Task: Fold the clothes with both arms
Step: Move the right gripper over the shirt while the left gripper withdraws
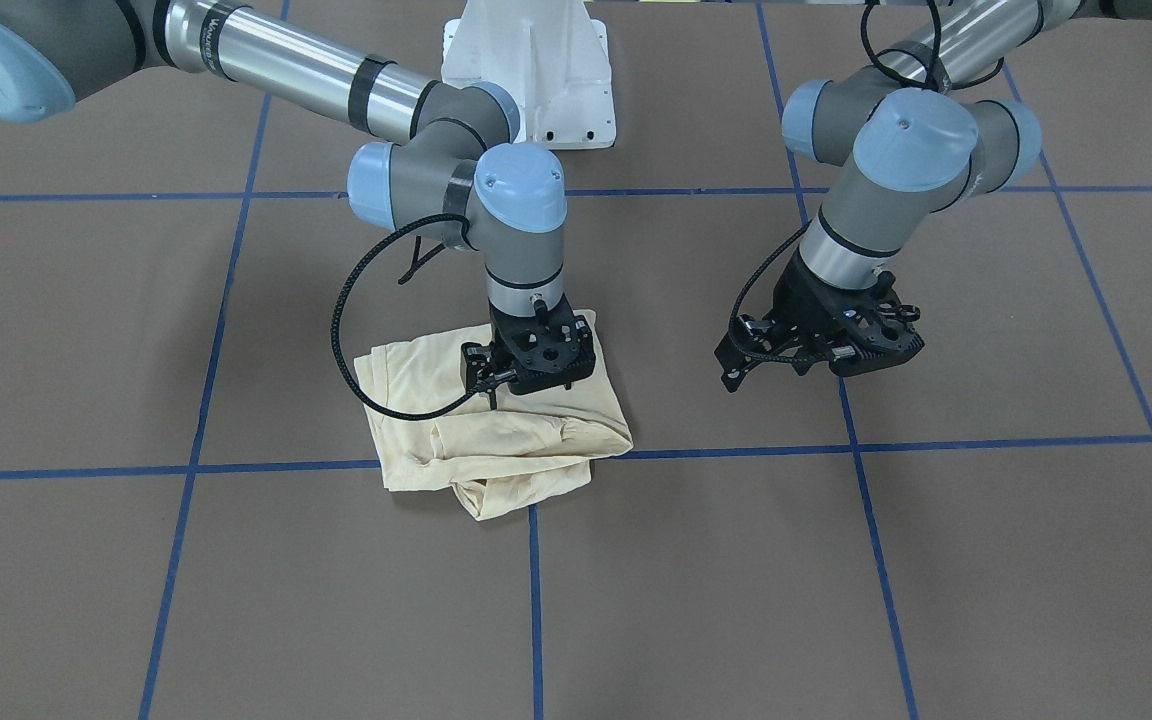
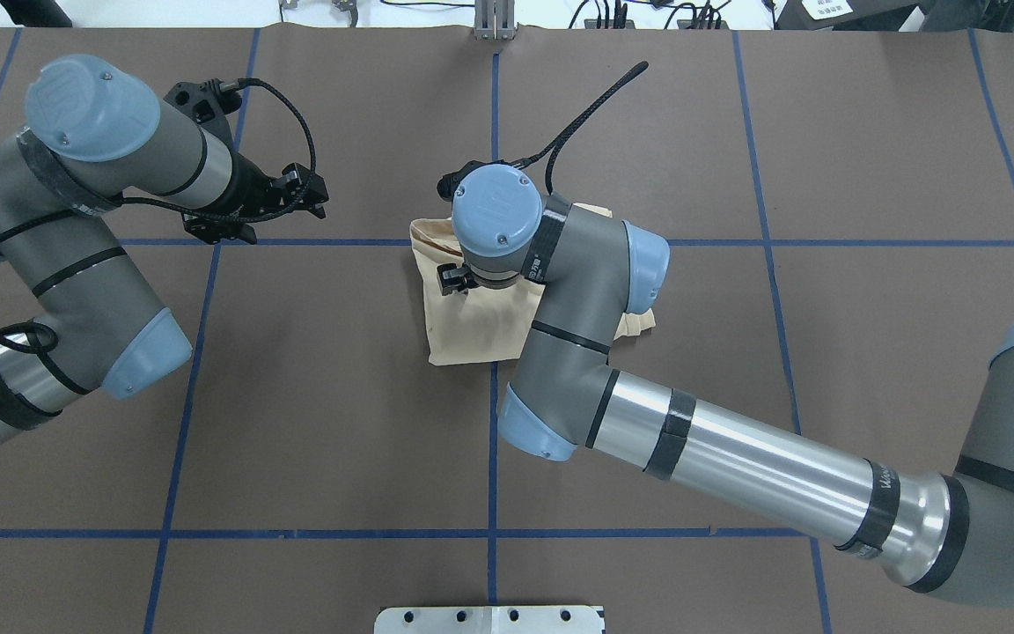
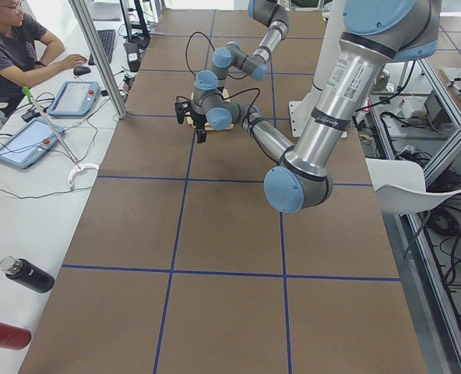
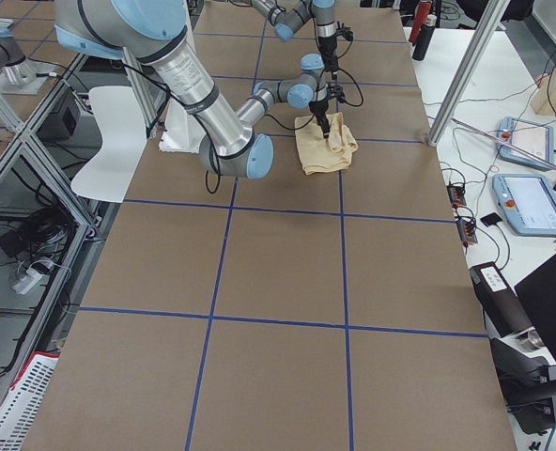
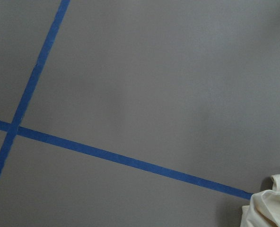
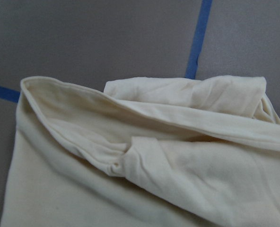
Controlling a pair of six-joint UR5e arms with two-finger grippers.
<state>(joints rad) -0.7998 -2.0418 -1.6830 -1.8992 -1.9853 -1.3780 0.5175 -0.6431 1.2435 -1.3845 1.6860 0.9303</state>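
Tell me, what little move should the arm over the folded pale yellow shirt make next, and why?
Probably lift the right black two-finger gripper straight up. The pale cream-yellow knit shirt already lies as a compact folded bundle on the brown table, and the left black gripper hangs apart over bare table, so little seems left to fold. Its grip is open.

Right pincer [image 1: 536,380] low over folded cream shirt [image 1: 496,445]; left pincer [image 1: 821,355] apart above brown table [image 1: 986,560].

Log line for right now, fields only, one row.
shirt: folded bundle on table | right gripper: directly over shirt, jaws open | left gripper: off to side, apart from shirt
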